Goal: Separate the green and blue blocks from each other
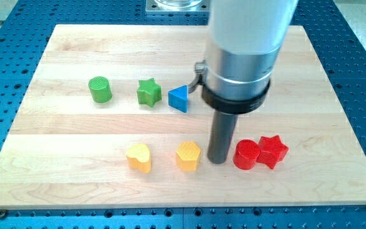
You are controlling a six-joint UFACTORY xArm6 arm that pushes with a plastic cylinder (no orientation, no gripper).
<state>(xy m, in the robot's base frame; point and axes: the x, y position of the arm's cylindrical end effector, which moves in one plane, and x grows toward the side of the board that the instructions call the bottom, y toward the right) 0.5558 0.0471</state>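
Note:
A green star block [148, 91] lies on the wooden board, with a blue triangle block [178, 98] close on its right, a narrow gap between them. A green cylinder block [100, 89] stands further to the view's left. My tip [218, 159] rests on the board below and to the right of the blue triangle, between a yellow hexagon block [188, 156] and a red cylinder block [246, 154]. The tip touches neither green nor blue blocks.
A yellow heart block [139, 157] lies left of the yellow hexagon. A red star block [272, 151] touches the red cylinder on its right. The wooden board [310, 95] sits on a blue perforated table [361, 63]. The arm's wide silver body [240, 51] hides part of the board's top.

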